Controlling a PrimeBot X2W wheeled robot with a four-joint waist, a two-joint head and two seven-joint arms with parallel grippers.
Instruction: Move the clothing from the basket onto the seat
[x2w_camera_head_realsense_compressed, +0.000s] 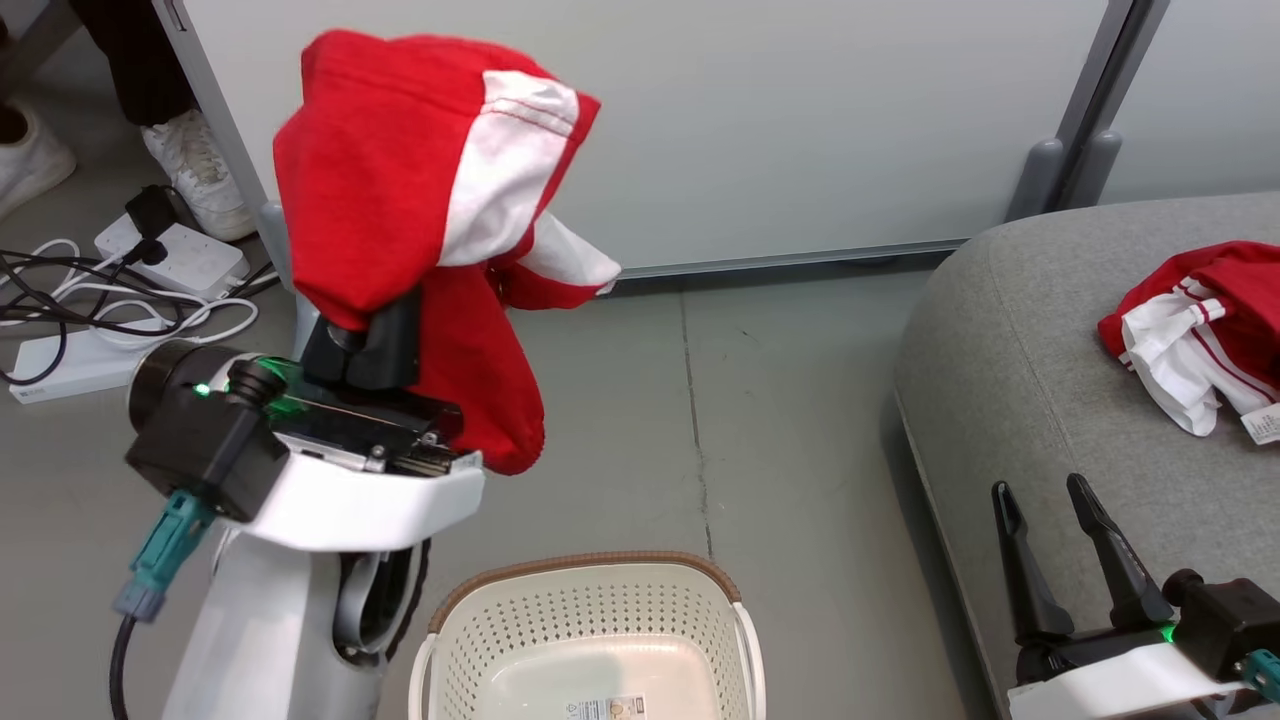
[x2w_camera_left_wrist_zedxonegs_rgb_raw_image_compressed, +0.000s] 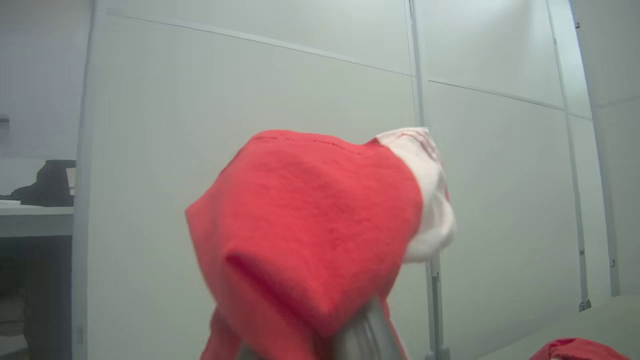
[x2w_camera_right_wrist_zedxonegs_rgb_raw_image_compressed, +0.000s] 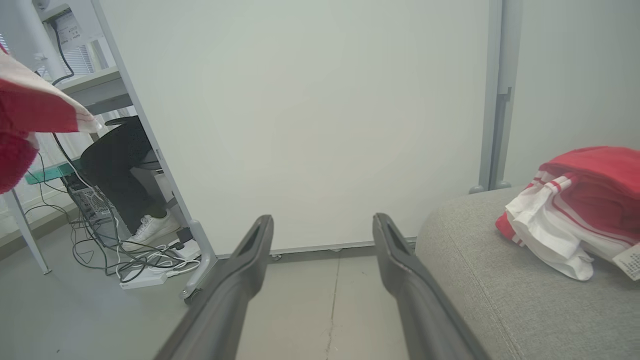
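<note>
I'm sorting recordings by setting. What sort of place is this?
Probably an office or lab test area, not a home: pale partition panels, power strips and tangled cables on the floor, and a desk with a computer tower beneath it.

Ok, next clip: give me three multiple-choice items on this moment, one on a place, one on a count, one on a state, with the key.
1. Where does the lying garment rest?
A. on a shelf
B. on the seat
C. on a wooden chair

2. How many red-and-white garments does the head view show?
A. one
B. two
C. three

3. How is the right gripper?
A. open and empty
B. shut on a garment
C. shut on a bottle

Key:
1 B, it sits on the grey cushion.
2 B, one is on the seat, and the raised garment is draped over the left gripper.
3 A, its fingers stand apart with nothing between them.
</note>
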